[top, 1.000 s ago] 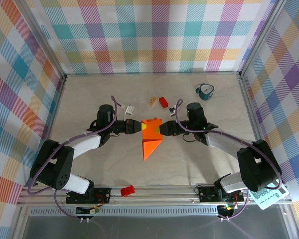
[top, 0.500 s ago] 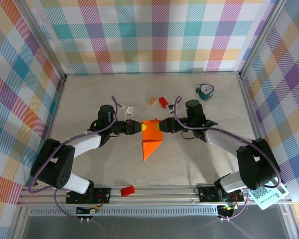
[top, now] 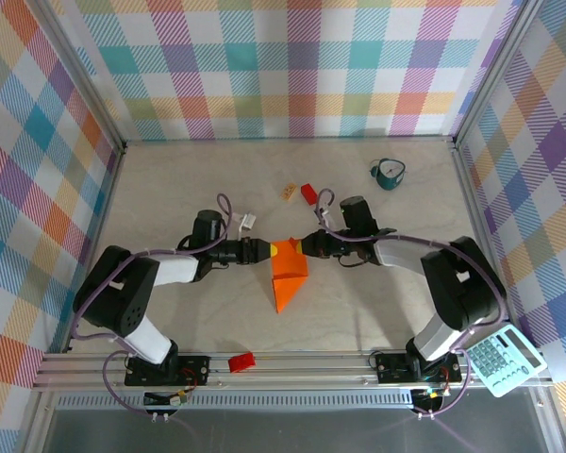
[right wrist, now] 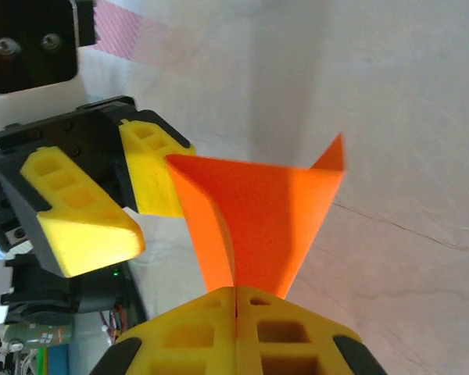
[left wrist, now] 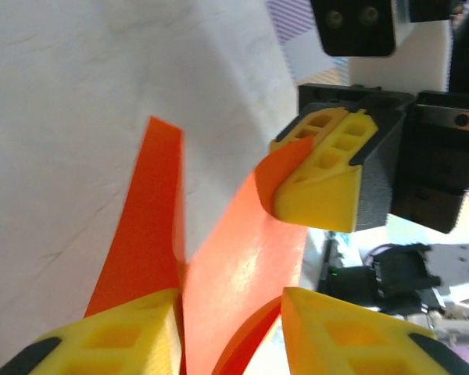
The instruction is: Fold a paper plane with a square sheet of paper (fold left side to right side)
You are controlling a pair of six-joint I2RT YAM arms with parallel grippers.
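Handover: clamping right gripper (top: 306, 247) shut on a raised flap of thin bright orange creased paper sheet (top: 289, 274), spreading left gripper (top: 269, 251) apart after a closed hold. Held centrally above pale desk (top: 170, 189) between both, likely freeing the left side for folding rightward.

One folded sheet of orange paper (top: 288, 278). Two robot arms, the left arm (top: 165, 272) and the right arm (top: 415, 257). Two yellow-fingered grippers, the left gripper (top: 269, 251) and the right gripper (top: 307, 246). Two small red blocks, a far red block (top: 308, 193) and a near red block (top: 241, 361). One small tan block (top: 290, 192). One teal cup (top: 389, 173). One small white connector (top: 244, 223). One calculator (top: 503, 359).
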